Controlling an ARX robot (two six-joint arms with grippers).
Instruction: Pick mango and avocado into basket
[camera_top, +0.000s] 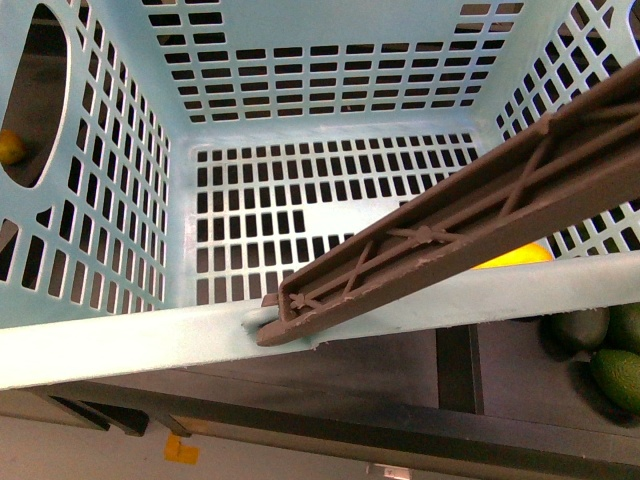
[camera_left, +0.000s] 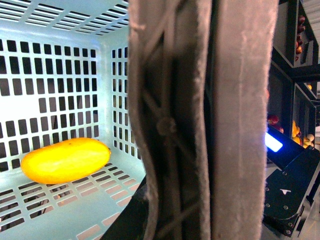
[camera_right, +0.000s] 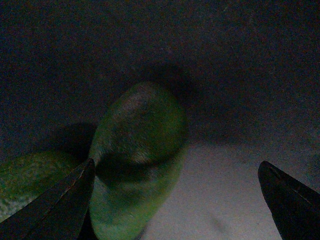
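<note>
The light teal basket (camera_top: 120, 340) fills the front view, held up close. Its brown handle (camera_top: 450, 235) slants across it. The yellow-orange mango (camera_left: 65, 160) lies on the basket's slotted floor; in the front view only a sliver of the mango (camera_top: 515, 257) shows behind the handle. My left gripper is shut on the basket's handle (camera_left: 200, 125), which blocks most of the left wrist view. My right gripper (camera_right: 177, 200) is open in a dim spot, with a dark green avocado (camera_right: 135, 160) lying just inside one fingertip (camera_right: 65, 200).
Several more avocados (camera_top: 600, 350) lie on a dark shelf below the basket's right side, and another avocado (camera_right: 30, 180) lies beside the near one. A small orange (camera_top: 10, 147) shows through the basket's left wall. Shelves of fruit (camera_left: 300, 40) stand beyond the handle.
</note>
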